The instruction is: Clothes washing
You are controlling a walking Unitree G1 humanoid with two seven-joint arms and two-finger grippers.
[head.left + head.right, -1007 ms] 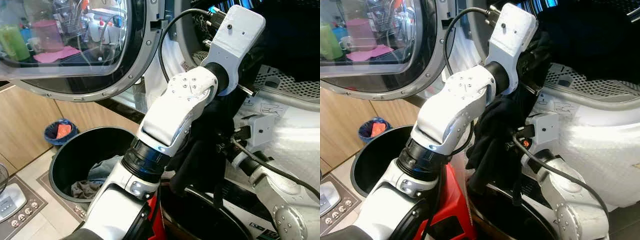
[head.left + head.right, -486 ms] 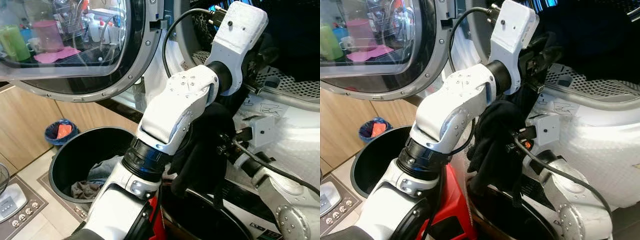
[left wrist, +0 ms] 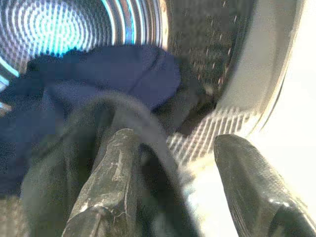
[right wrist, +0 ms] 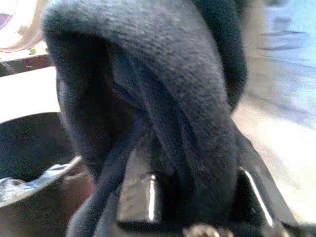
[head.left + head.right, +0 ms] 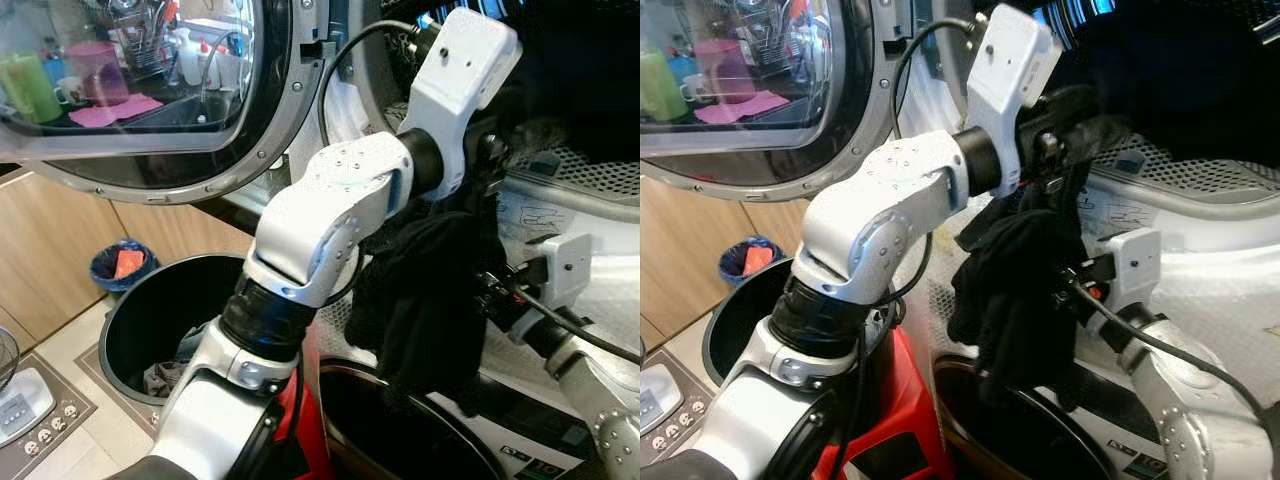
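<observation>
Right gripper (image 4: 190,197) pinches a thick black knitted garment (image 5: 435,300), whose folds drape over and between its two black fingers (image 4: 138,192) in the right wrist view. From the head views the garment hangs in front of the open washing-machine drum (image 5: 1200,90), above a dark round basin (image 5: 400,440) at about 6 o'clock from it. Left gripper (image 3: 173,187) reaches into the drum mouth at 12 o'clock from the hanging cloth, its fingers (image 3: 111,173) spread apart; one of them lies against a fold of dark fabric. The left wrist view also shows dark blue clothes (image 3: 113,79) already lying inside the perforated steel drum, which the head views leave in shadow.

Compared with half a second ago, the garment hangs lower and wider, and the white right wrist block (image 5: 565,270) has shifted toward 3 o'clock of it.

At 9 o'clock from the silver left arm (image 5: 320,220) stands a black round laundry bin (image 5: 150,320) with a few clothes inside, partly hidden by the arm. The glass washer door (image 5: 150,80) is cut off at the top edge.
</observation>
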